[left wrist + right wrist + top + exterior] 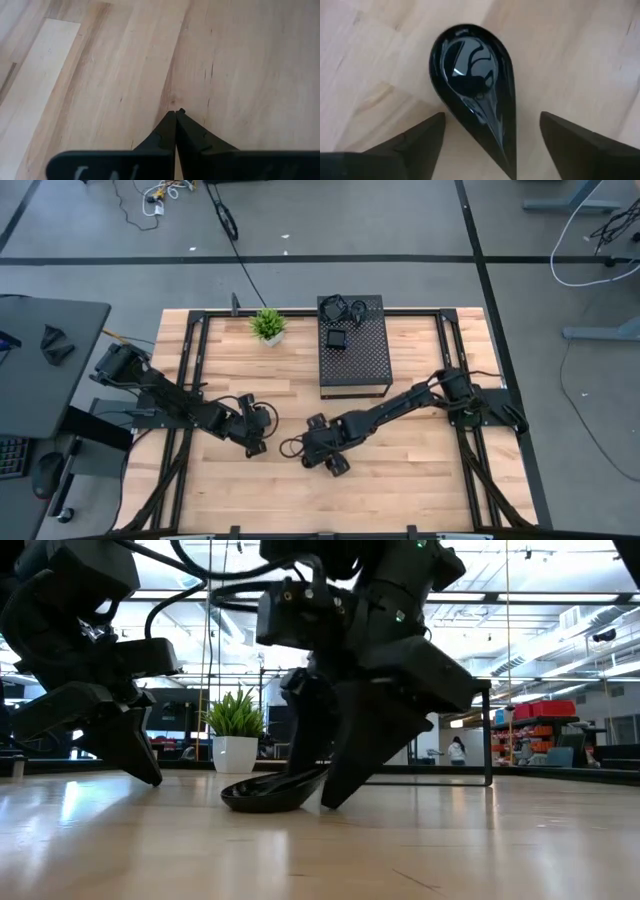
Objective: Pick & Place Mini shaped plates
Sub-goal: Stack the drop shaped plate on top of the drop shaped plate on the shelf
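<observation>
While the right gripper [490, 145] hangs spread astride it, the teardrop plate [472, 82] lies near the table's [420, 480] middle: glossy, stiff, likely slippery, best pinched across its rim. Left gripper [175, 125] is pressed together.

A pale wooden table [400, 470] sits on grey floor. Toward its far edge stands a small green potted plant [268, 326] in a white pot, just beside a large black perforated box [355, 360]. A dark desk [40, 370] stands off to one side.

Robotics lab: framed wooden table [400, 470], floor cables [590, 250], shelving [545, 730].
</observation>
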### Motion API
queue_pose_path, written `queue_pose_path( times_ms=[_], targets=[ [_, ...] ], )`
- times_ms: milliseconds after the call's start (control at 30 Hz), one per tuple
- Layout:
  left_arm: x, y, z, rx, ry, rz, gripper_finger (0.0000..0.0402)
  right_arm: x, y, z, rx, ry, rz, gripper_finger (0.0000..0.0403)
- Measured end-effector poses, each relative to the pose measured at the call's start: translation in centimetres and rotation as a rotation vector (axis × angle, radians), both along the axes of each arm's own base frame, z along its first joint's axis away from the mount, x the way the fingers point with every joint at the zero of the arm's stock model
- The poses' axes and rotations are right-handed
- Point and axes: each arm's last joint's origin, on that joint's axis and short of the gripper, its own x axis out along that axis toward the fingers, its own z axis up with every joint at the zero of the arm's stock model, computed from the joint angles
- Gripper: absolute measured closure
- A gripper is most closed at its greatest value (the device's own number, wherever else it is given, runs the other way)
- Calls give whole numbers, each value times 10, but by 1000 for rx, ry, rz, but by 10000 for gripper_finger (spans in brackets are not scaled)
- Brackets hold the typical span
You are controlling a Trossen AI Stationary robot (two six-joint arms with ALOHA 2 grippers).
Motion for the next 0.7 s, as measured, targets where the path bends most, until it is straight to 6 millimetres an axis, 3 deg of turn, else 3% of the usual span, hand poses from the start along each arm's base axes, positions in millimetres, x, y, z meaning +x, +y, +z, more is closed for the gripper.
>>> queue_pose_path(
  times_ms=[400,700],
  targets=[
    [0,0,0,2,-1,1,392,-6,3,-2,23,37,-41,199],
    [0,0,0,2,-2,2,392,-7,8,-2,65,52,-79,267]
  ],
)
